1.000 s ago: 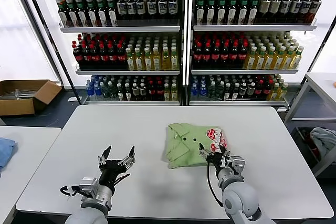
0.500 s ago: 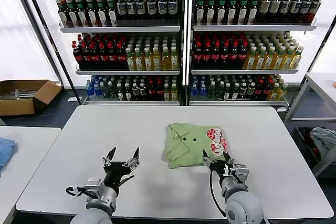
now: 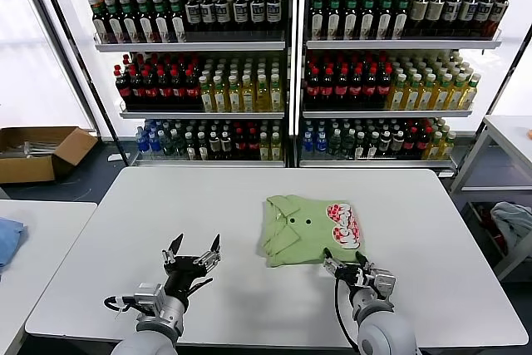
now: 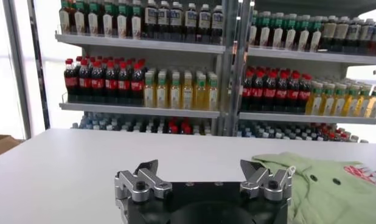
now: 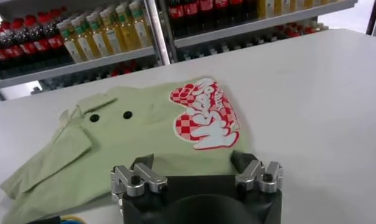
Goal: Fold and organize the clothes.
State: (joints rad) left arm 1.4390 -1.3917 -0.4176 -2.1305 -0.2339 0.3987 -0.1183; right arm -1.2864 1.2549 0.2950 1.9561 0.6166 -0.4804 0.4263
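light green polo shirt (image 3: 311, 228) lies folded on the white bench (image 3: 208, 205), just right of centre in the head view, collar and two dark buttons toward frame left, red-and-white graphic (image 3: 342, 220) at its right edge. right gripper (image 3: 357, 269) sits low at lower right of the frame, just off the shirt's near edge, jaws spread wide and holding nothing; the wrist view shows the shirt (image 5: 133, 137) lying beyond the gripper (image 5: 197, 176). left gripper (image 3: 191, 259) hovers over bare bench at lower left of centre, well apart from the shirt, jaws (image 4: 203, 181) wide open and empty.
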